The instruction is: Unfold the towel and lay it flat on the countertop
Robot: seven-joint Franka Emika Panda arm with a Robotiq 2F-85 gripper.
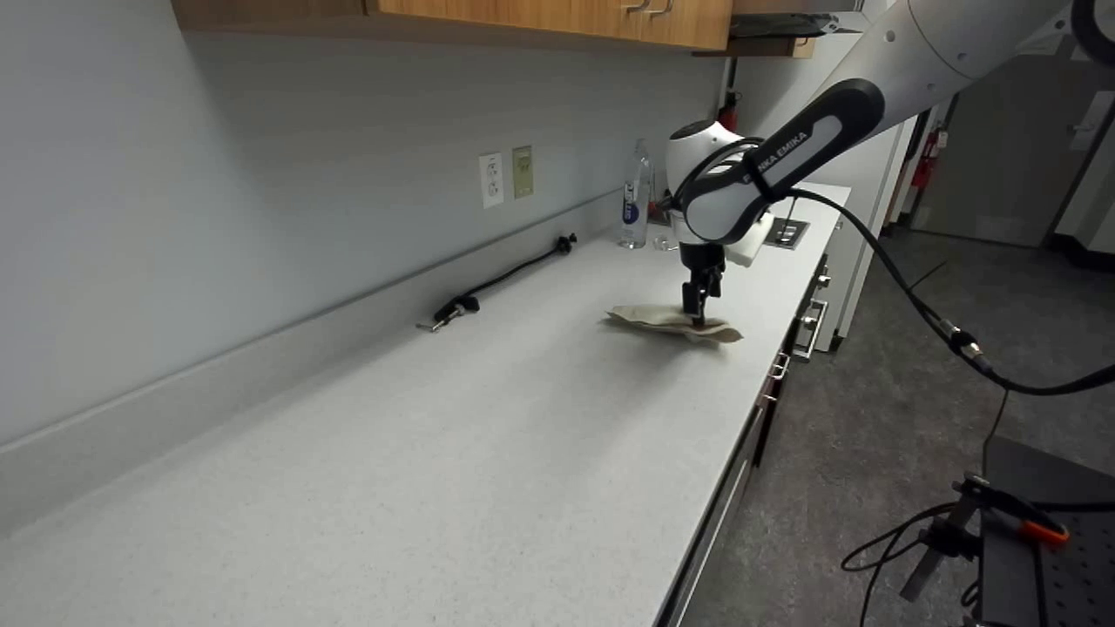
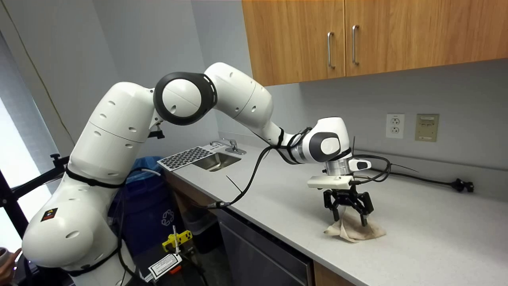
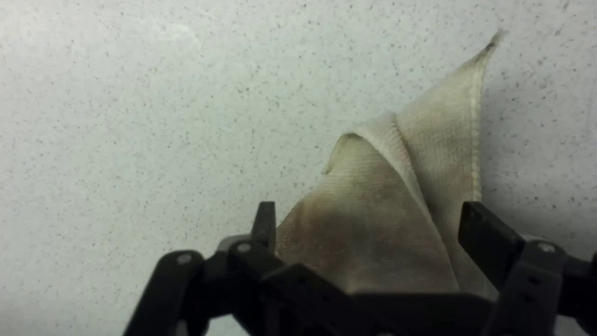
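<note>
The towel is a cream-beige cloth with tan and grey patches. It lies wrinkled and folded over itself on the countertop in both exterior views [image 1: 649,317] [image 2: 352,234]. In the wrist view the towel [image 3: 440,126] shows a folded-over layer, and one pointed corner stretches to the upper right. The pale speckled countertop [image 1: 435,461] also shows in the wrist view [image 3: 140,116]. My gripper [image 2: 350,221] points down, low over the towel, with its fingers wide apart. In the wrist view the open gripper [image 3: 368,205] has towel between its fingers. The gripper's base hides the towel's near part.
A black flexible arm with a clamp [image 1: 510,277] lies along the backsplash. A clear bottle [image 1: 636,205] stands near the wall behind my wrist. A sink [image 2: 216,161] is at the far end. Wooden cabinets [image 2: 293,43] hang above. The countertop's front edge [image 1: 710,531] drops to the floor.
</note>
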